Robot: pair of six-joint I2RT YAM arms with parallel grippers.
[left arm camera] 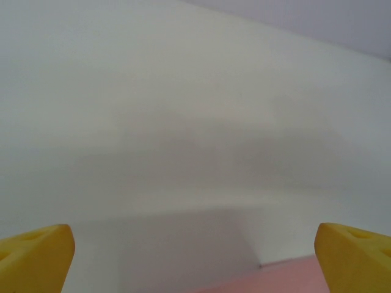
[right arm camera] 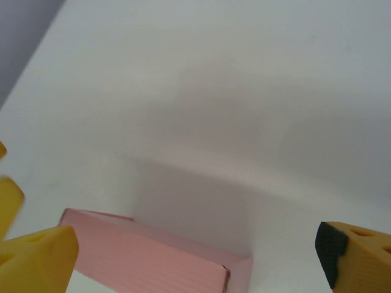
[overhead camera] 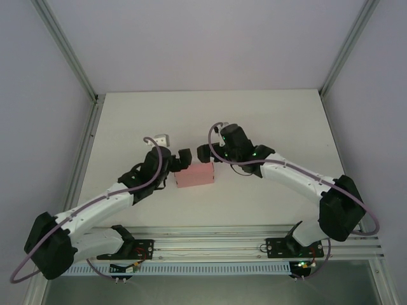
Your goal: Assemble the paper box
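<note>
On the overhead feed I see the left fingers (overhead camera: 184,159) above the white tabletop (overhead camera: 267,121), at the far left corner of the paper box (overhead camera: 194,176). From the left wrist camera they are spread wide. A yellow fingertip (left arm camera: 33,256) sits in each bottom corner, with bare tabletop ahead and a strip of the pink box (left arm camera: 275,276) low down, nearer the right-hand tip. They grip nothing.

The box lies flat on the tabletop as a small rectangular block, just in front of and between both sets of fingers.

The right fingers (overhead camera: 206,152) are at its far right corner. On the right wrist camera they are also well apart and hold nothing. The box (right arm camera: 153,259) runs from beside the left-hand fingertip (right arm camera: 36,256) toward the middle. That tip does not touch it.
</note>
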